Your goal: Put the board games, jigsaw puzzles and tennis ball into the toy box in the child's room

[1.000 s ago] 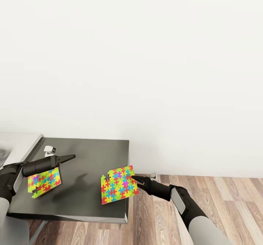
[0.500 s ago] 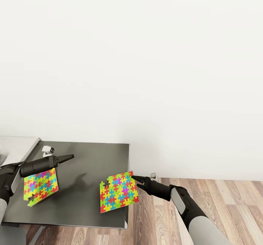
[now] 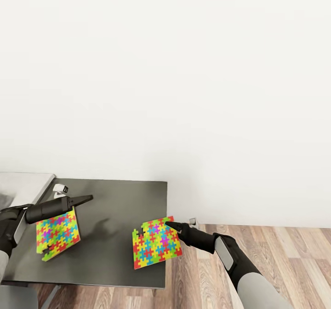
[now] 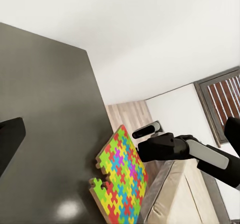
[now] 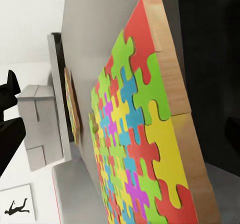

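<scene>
no readable text, label, brand or number anywhere — the jigsaw puzzles (image 3: 156, 242) carry colours only.

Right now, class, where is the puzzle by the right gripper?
In the head view, the puzzle lies by the right gripper on the dark table, jutting over its right edge.

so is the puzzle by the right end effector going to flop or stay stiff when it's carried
Probably stiff: the puzzle by the right end effector juts over the table's edge without sagging. Its wood-like edge suggests a rigid slab. A corner grip may let it swing.
</scene>
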Controlling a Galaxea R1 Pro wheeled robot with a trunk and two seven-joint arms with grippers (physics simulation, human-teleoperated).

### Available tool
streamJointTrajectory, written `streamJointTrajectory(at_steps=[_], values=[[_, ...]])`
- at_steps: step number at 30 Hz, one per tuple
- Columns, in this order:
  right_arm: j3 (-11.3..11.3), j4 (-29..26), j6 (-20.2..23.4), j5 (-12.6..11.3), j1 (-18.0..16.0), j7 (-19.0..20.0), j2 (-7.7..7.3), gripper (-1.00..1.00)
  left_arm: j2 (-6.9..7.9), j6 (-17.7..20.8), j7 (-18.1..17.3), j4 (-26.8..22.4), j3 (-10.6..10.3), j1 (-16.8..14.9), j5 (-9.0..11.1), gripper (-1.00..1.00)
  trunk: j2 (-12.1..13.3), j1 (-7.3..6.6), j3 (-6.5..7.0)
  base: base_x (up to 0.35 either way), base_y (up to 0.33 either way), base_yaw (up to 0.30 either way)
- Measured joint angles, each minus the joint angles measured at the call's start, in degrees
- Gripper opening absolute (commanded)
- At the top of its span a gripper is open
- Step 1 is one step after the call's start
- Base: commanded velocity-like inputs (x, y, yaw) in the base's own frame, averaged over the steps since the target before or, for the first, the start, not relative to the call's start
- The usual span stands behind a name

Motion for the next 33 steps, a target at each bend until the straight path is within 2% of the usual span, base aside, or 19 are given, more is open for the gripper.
streamJointTrajectory(at_steps=[17, 18, 24, 33], values=[[0.0, 0.1, 0.0, 0.0, 0.0, -0.1, 0.0, 1.0, 0.01, 0.0, 0.0, 0.0, 0.0, 0.0, 0.0, 1.0, 0.0, 0.0, 0.0, -0.032, 0.003, 0.0], [0.0, 0.1, 0.0, 0.1, 0.0, -0.1, 0.0, -1.0, 0.01, 0.0, 0.0, 0.0, 0.0, 0.0, 0.0, 1.0, 0.0, 0.0, 0.0, -0.019, 0.0, 0.0], [0.0, 0.1, 0.0, -0.2, 0.0, 0.0, 0.0, -1.0, 0.02, 0.0, 0.0, 0.0, 0.0, 0.0, 0.0, 1.0, 0.0, 0.0, 0.0, -0.006, 0.0, 0.0], [0.0, 0.1, 0.1, -0.1, 0.0, 0.0, -0.04, -1.0, 0.09, 0.7, -0.1, 0.0, -0.1, 0.0, -0.1, 1.0, 3.6, -1.97, 1.61, 0.0, 0.0, 0.0]])
